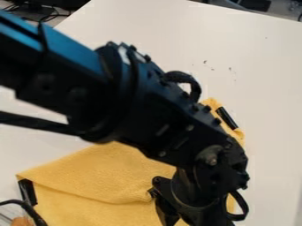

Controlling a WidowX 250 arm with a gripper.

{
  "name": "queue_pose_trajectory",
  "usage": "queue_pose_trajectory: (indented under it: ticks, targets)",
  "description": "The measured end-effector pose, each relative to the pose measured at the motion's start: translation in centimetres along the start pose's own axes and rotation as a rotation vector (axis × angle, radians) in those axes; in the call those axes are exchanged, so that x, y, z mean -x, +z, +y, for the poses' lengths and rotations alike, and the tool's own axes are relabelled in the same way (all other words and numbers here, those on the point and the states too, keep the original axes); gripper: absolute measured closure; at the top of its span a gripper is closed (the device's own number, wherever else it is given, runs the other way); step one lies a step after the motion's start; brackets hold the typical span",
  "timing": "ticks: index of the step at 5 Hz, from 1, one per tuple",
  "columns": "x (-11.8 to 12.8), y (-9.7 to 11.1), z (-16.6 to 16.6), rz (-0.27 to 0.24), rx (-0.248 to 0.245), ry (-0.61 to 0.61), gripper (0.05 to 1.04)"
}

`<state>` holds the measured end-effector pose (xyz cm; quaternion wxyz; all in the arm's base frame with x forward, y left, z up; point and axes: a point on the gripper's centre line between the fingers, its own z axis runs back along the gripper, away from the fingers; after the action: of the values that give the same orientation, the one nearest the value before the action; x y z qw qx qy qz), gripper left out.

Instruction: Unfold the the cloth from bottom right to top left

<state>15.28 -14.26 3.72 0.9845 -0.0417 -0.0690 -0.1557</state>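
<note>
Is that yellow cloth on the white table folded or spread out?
Partly folded, it seems: the yellow cloth shows a layer's edge across its lower part. The black robot arm hides some, so I cannot tell there.

Observed on white table (265,66): yellow cloth (100,172), crease across left part. Black strip (27,192) at cloth's left corner, another strip (226,118) at top corner. Above cloth, black arm (141,97); over cloth's right part, gripper (198,196). Near left corner, cable (24,203).

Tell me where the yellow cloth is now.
In the camera view, the yellow cloth lies on the white table, spanning the lower left and centre, partly hidden behind the black robot arm.
</note>
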Motion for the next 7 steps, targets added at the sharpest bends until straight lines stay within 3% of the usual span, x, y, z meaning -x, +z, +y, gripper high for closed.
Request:
queue_pose_trajectory:
  ticks: [1,2,4,6,7]
  targets:
    - [0.1,-0.2,0.1,0.011,-0.008,0.001,0.083]
    - [-1.0,-0.6,0.5,0.011,-0.065,-0.031,0.083]
    - [-4.4,-0.6,2.5,-0.043,-0.131,-0.042,0.083]
    - [-4.6,0.2,4.5,-0.077,-0.223,-0.015,0.083]
    - [-4.3,-0.2,5.6,-0.09,-0.24,0.004,0.083]
